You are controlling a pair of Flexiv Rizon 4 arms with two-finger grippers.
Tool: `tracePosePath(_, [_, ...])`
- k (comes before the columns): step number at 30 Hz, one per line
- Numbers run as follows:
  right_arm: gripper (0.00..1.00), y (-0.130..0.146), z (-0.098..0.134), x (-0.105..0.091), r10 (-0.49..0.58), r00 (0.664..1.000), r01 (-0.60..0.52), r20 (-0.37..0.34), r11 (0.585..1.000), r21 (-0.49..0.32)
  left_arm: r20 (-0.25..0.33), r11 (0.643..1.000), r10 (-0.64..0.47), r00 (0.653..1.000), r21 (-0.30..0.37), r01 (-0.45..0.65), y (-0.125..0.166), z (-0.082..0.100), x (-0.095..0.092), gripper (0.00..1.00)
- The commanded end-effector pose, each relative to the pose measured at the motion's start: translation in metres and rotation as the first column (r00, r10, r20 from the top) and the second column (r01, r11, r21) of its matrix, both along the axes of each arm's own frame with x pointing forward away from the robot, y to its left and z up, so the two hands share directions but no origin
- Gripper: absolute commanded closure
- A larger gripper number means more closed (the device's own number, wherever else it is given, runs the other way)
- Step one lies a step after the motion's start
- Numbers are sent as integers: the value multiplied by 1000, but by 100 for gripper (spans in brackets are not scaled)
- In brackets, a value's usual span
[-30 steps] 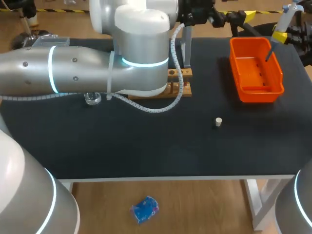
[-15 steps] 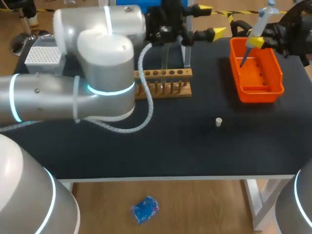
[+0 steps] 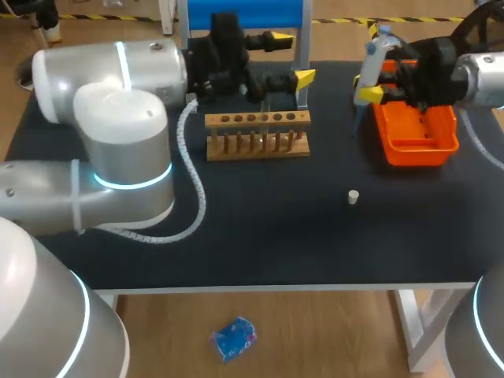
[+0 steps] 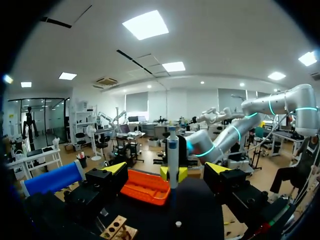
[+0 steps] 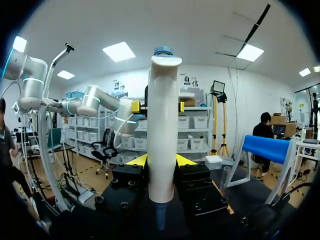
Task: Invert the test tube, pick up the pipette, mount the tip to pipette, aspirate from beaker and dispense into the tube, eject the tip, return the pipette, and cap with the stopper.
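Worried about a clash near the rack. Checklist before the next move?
1. Grip: right pincer shut on the pipette: ok.
2. Free arm: left pincer open, nothing held: ok.
3. Clearance: pipette apart from the rack: ok.
4. Tip mounted on the pipette: cannot tell.
5. Stopper alone on the table, nothing over it: ok.
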State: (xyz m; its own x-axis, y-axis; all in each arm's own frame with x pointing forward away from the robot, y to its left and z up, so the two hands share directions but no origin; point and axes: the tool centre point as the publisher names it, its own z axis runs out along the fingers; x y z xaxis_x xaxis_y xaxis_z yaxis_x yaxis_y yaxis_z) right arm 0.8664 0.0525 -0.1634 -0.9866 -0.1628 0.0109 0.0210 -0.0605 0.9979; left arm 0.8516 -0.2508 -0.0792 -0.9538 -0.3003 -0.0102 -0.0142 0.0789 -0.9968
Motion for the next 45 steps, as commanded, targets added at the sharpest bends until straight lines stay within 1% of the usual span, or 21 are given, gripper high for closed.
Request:
tracePosePath(1, [100,11,0,-9,-4,1000,4,1,1000,-20,8,1000,1,1000,-21,-1,25,-2,-12,0])
tracePosePath(14, [100,11,0,-9,-4,1000,4,1,1000,-20,8,1000,1,1000,-21,-1,25,-2,-12,0])
tracePosePath(15, [100,11,0,-9,-4,1000,4,1,1000,-20,27,1000,-24,999,-17,24,25,-4,-10,0])
tracePosePath(16, [100,15,-3,-11,11,1000,-11,1,999,-39,40,999,-39,998,-19,40,26,-7,-10,0])
tracePosePath(18, [100,25,-7,-17,27,1000,-26,10,998,-50,68,995,-95,993,-3,96,30,-12,-10,0])
tracePosePath(21, [100,37,-11,-27,48,998,-46,27,997,-65,73,994,-107,992,3,108,38,-17,-9,0])
tracePosePath(23, [100,44,-12,-33,59,998,-57,33,997,-52,58,993,-117,991,-14,118,43,-19,-9,0])
tracePosePath(26, [100,56,-15,-40,73,996,-71,43,996,-50,55,992,-123,991,-32,125,48,-23,-8,0])
tracePosePath(28, [100,63,-16,-44,82,995,-81,48,996,-35,56,993,-114,992,-25,115,50,-25,-8,0])
tracePosePath(31, [100,75,-18,-48,99,994,-96,55,994,-47,60,996,-87,994,-2,88,50,-28,-6,0])
tracePosePath(34, [100,85,-20,-49,106,992,-102,71,993,-50,50,997,-74,996,5,73,49,-31,-5,0])
tracePosePath(36, [100,93,-21,-50,108,990,-103,92,993,-56,45,997,-75,996,-6,75,47,-32,-5,0])
tracePosePath(45, [100,116,-20,-39,118,986,-114,117,993,-39,37,996,-88,995,-22,89,40,-35,-8,0])
